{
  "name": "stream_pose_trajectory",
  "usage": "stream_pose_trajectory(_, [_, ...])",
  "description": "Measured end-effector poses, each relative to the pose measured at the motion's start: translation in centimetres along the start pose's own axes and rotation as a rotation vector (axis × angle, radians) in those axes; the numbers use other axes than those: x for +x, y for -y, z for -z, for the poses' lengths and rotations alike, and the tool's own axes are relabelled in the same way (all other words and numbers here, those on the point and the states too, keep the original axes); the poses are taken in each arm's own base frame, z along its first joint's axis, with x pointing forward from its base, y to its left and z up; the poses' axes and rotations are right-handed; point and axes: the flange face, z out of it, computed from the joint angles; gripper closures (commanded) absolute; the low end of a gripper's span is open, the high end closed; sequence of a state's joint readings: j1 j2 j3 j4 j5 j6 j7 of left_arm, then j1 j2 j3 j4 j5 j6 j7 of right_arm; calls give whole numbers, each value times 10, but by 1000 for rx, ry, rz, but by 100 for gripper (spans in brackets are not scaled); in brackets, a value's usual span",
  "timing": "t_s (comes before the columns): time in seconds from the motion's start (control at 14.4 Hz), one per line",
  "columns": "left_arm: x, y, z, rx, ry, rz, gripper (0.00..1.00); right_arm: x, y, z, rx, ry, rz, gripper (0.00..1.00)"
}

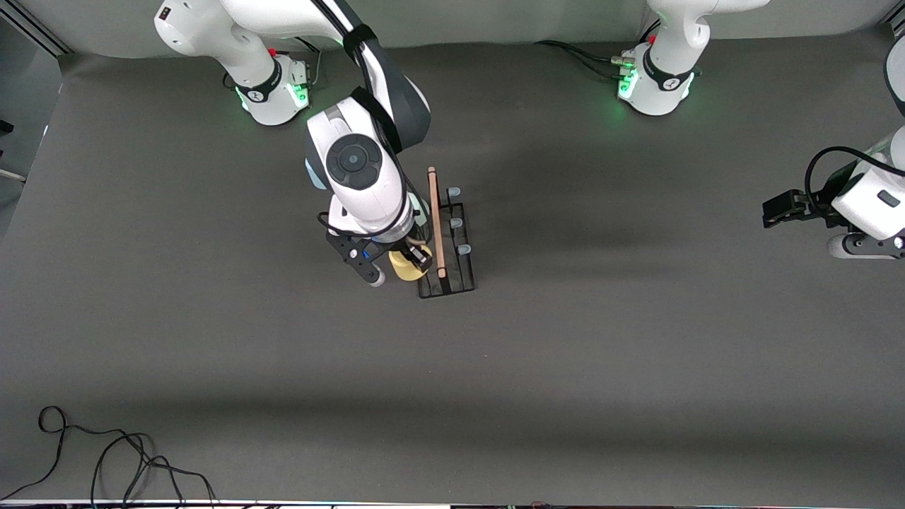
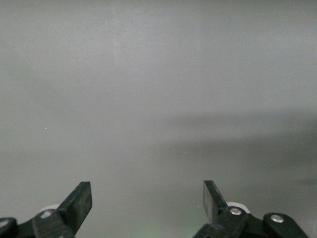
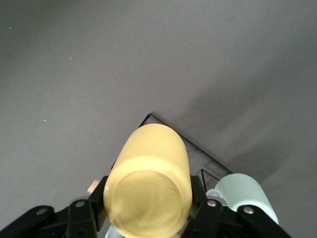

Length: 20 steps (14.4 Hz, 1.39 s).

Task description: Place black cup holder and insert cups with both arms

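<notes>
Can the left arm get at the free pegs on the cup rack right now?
Probably yes. The left claw is open and empty, out at its own end of the table. The pegs on that side of the cup rack are bare. The right claw holds the yellow cup along the rack's right-arm side.

Cup (image 3: 148,183) over cup holder (image 1: 447,244); 1 cup (image 3: 245,196) beside it.

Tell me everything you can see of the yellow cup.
The yellow cup is a plain, tapered tumbler, plastic by its look, opaque and unmarked. It is upside down, its flat base facing the right wrist camera. The right gripper is shut on its sides, holding it over the end of the black holder nearer the front camera, beside the pale green cup. Its rim is hidden.
</notes>
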<state>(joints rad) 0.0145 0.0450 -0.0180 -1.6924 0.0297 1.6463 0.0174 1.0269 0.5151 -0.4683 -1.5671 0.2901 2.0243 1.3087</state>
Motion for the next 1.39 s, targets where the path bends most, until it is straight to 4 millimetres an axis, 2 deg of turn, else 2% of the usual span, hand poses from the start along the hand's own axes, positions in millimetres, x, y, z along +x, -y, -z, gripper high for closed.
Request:
stream_pose_trajectory(0.28, [0,0,0,0,0,0,0,-4,-6,-29,6,-15,2,100])
stream_pose_trajectory(0.35, [0,0,0,0,0,0,0,-6,-6,-34,6,-18,3,93])
stream_pose_trajectory(0.42, [0,0,0,0,0,0,0,-8,-6,-40,4,-22,2,40])
stream_pose_trajectory(0.49, [0,0,0,0,0,0,0,-11,-5,-46,5,-27,-2,2])
stream_pose_trajectory(0.62, [0,0,0,0,0,0,0,-15,-3,-59,2,-38,-5,0])
stream_pose_trajectory(0.76, [0,0,0,0,0,0,0,-11,-2,-61,5,-45,-11,0])
stream_pose_trajectory(0.9, [0,0,0,0,0,0,0,-6,2,-41,12,-44,-18,0])
stream_pose_trajectory(0.97, [0,0,0,0,0,0,0,-4,4,-22,6,-36,-19,0])
stream_pose_trajectory(1.18, [0,0,0,0,0,0,0,-1,4,58,-31,-2,-18,0])
stream_pose_trajectory(1.39, [0,0,0,0,0,0,0,3,-10,131,-33,27,4,0])
